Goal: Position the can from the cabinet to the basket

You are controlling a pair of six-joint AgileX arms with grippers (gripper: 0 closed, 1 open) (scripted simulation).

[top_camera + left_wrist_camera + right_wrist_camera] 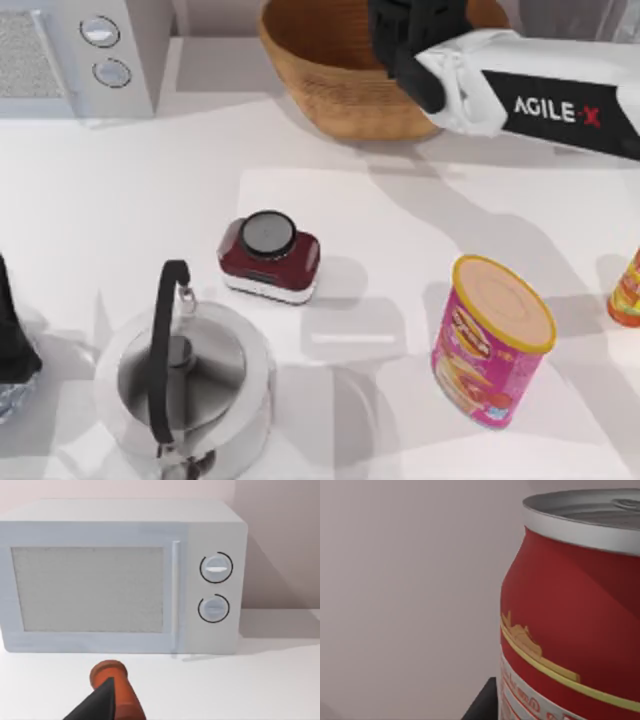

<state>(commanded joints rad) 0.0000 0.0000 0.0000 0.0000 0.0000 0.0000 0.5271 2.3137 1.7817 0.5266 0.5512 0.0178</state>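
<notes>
Light: bright, even, diffuse. The white table (400, 230) reads near-white with no blown glare. Shadows are soft-edged and pale grey; they fall on the table just beside the pink canister (490, 340), on its right. The kettle (185, 385) nearby carries a dull metallic sheen. In the right wrist view, the can (570, 615) shows a smooth shading gradient and soft edges.
</notes>
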